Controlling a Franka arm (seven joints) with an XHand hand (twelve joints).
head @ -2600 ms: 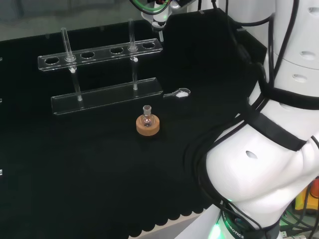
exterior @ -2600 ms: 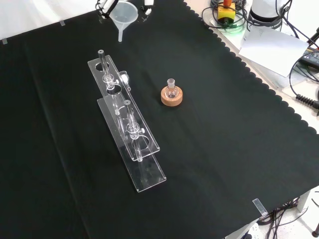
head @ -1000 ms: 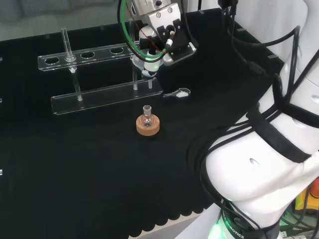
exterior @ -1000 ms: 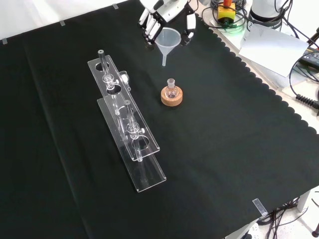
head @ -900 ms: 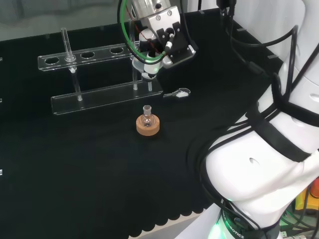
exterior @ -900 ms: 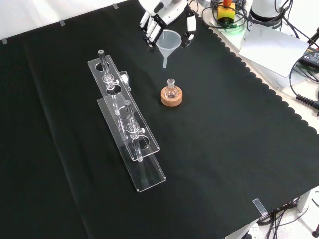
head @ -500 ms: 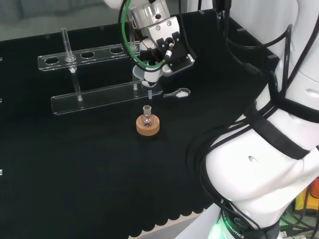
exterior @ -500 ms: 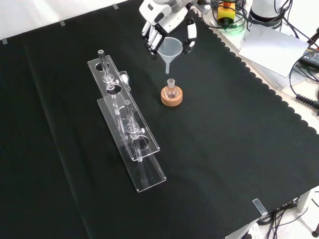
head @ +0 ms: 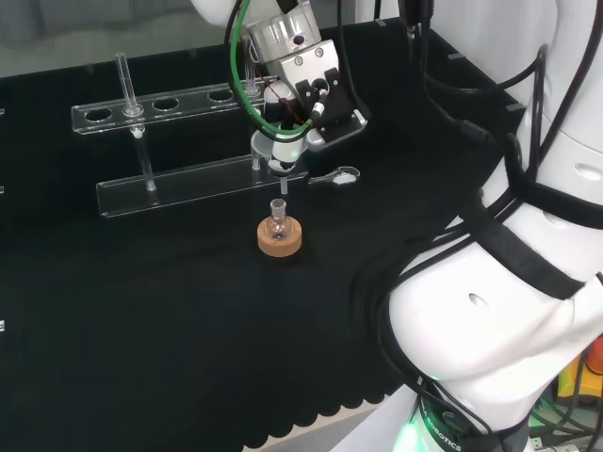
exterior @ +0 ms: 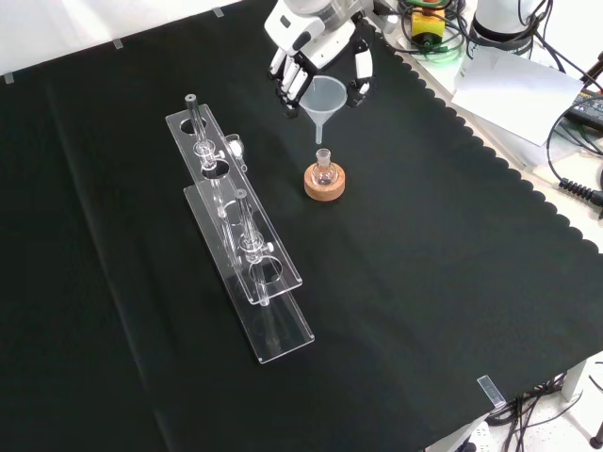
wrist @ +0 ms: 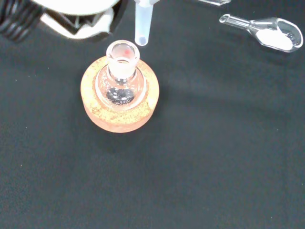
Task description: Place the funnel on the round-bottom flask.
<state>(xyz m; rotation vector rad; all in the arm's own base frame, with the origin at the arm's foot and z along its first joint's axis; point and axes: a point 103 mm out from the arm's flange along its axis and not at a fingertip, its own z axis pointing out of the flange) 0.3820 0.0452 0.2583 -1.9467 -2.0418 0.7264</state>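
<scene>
Holding the funnel by its cone, the hand has its fingers curled round the rim, with the stem pointing down just above the round-bottom flask. In the wrist view the stem tip sits just beside the flask's open neck, not yet over the bore and not touching it.

To seat it well, I judge the stem should first be centred over the neck while clear of the glass, kept upright, and lowered straight in until the cone rests on the lip. Only then should the fingers let go. A sideways nudge against the neck could tip the small flask off its stand.

That funnel is translucent white plastic, a smooth cone tapering to a narrow tube. The flask is clear glass, a small round bulb with a short cylindrical neck. It sits in a cork ring, tan and grainy, on the black cloth. Near the flask lies a clear scoop holding white powder, and beyond it in the head view stands a clear plastic tube rack.
</scene>
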